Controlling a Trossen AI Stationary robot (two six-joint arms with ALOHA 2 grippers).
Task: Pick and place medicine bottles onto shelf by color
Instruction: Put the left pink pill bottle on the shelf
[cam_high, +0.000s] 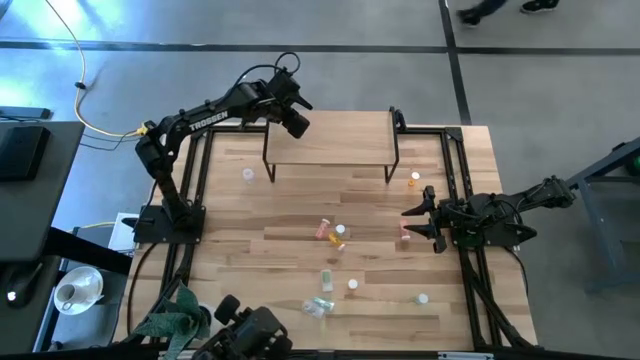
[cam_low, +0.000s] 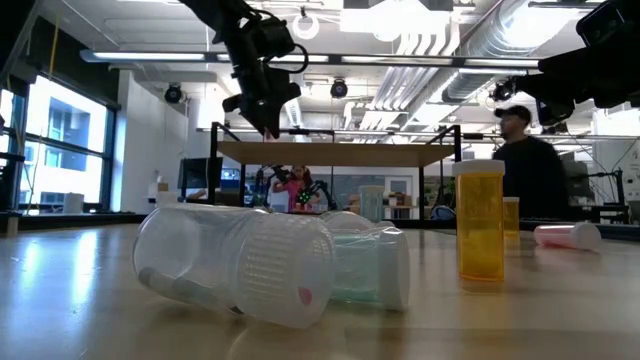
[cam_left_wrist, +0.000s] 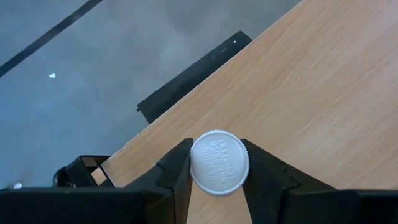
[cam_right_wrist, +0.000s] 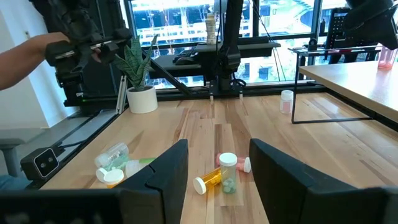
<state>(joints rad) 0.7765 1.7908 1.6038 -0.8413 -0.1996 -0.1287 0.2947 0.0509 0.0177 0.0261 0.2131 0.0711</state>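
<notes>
The shelf (cam_high: 330, 140) stands at the table's far side. My left gripper (cam_high: 292, 118) is over its far left corner, shut on a bottle whose white cap (cam_left_wrist: 219, 162) shows from above. In the right wrist view a pink body (cam_right_wrist: 387, 57) shows under it. My right gripper (cam_high: 420, 222) is open and empty over the table's right side, beside a lying pink bottle (cam_high: 405, 232). Several bottles lie or stand mid-table (cam_high: 332, 236) and toward the near edge (cam_high: 320, 305). One white bottle (cam_high: 247, 175) and one orange bottle (cam_high: 414, 180) stand near the shelf legs. My left gripper pinches the bottle's white cap (cam_left_wrist: 219, 162) by its rim between the two fingers (cam_left_wrist: 177, 171). The fingers come from above and point down. The bottle is upright over the shelf's wood (cam_left_wrist: 298, 93) near its corner. Whether its bottom stands on the shelf, I cannot tell.
Black shelf legs (cam_high: 268, 165) stand on the tabletop. A potted plant (cam_high: 175, 315) and a camera rig (cam_high: 250, 335) sit at the near left edge. A person's hand (cam_right_wrist: 25, 50) shows beyond that edge, and another person (cam_low: 525, 160) stands behind the table.
</notes>
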